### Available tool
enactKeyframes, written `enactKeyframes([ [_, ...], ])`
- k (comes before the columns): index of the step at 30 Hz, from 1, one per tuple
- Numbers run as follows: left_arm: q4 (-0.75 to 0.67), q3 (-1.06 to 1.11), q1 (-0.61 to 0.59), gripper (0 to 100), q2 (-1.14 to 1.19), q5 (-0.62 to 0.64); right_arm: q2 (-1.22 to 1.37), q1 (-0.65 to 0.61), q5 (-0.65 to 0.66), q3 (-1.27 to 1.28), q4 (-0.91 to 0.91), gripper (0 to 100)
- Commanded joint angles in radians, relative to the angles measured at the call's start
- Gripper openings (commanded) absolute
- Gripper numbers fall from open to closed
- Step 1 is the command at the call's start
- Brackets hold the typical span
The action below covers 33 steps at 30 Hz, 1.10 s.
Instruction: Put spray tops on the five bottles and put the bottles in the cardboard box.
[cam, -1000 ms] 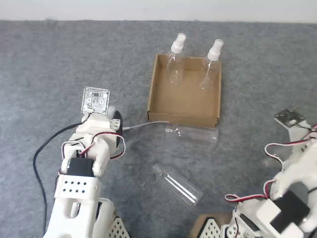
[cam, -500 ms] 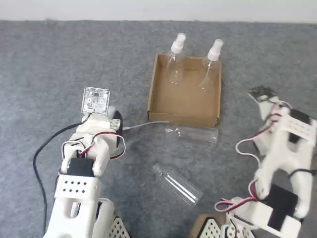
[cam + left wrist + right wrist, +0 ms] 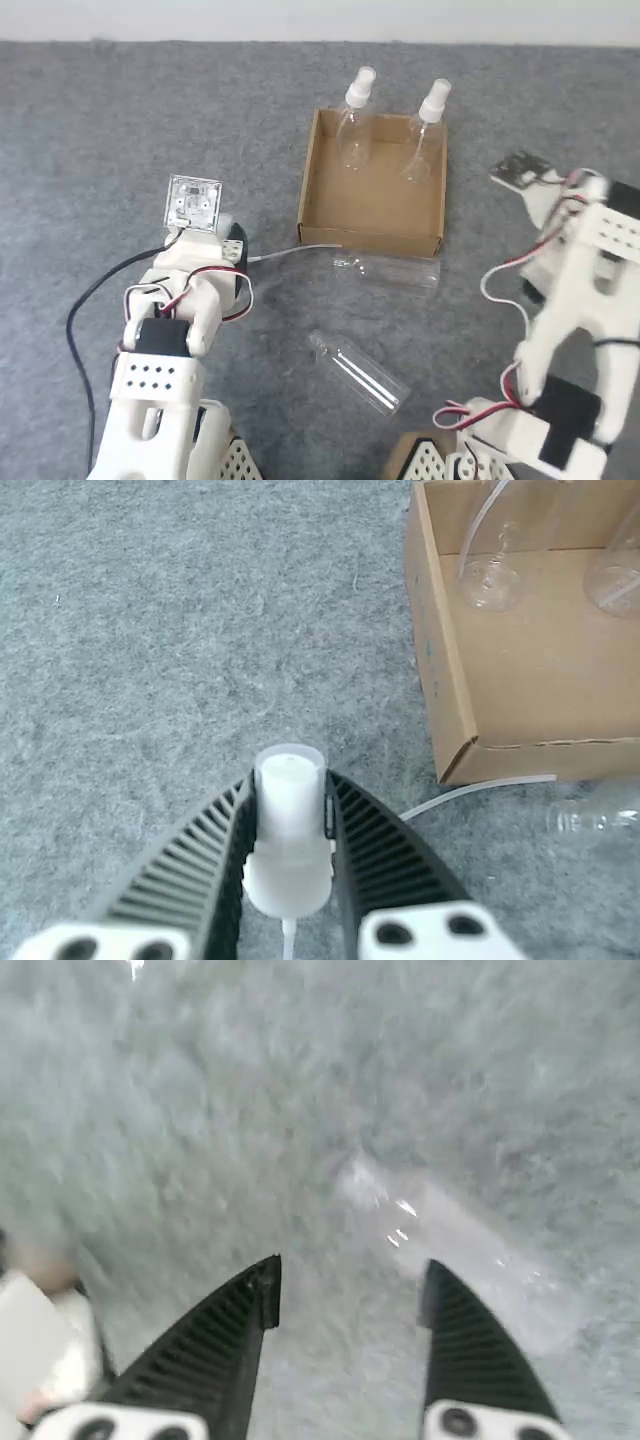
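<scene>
A grey felt cover [image 3: 130, 120] spreads over the whole surface, rough and a little mottled; its short fibres show well in the left wrist view. Along the far edge in the high view runs 1 pale strip [image 3: 300, 20], flat and whitish; whether it is a wall I cannot tell. The light is soft and even, with weak shadows.

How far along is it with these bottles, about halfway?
Roughly, from what shows. Done: two capped bottles lean inside the cardboard box. In hand: the left gripper clamps a spray top. Left: three uncapped bottles lie on the carpet outside the box; the right gripper is open and empty.
</scene>
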Motion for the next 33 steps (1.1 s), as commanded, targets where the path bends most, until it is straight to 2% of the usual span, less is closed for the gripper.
enactKeyframes([
  [1,-0.023,-0.004,-0.003,1,-0.029,-0.008,-0.062,0.133,0.29,-0.064,0.015,24.8],
  [6,-0.025,-0.004,-0.003,1,-0.029,-0.008,0.008,0.196,0.319,-0.064,-0.09,27.3],
  [15,-0.025,-0.004,-0.003,1,-0.025,-0.008,0.222,0.197,0.319,-0.068,-0.255,27.4],
  [26,-0.025,-0.004,-0.003,1,-0.025,-0.008,0.361,0.205,0.387,-0.064,-0.265,27.0],
  [29,-0.025,-0.004,-0.003,1,-0.026,-0.008,0.397,0.206,0.288,-0.069,-0.271,22.3],
  [33,-0.025,-0.004,-0.003,1,-0.026,-0.008,0.407,0.197,0.06,-0.075,-0.271,5.2],
])
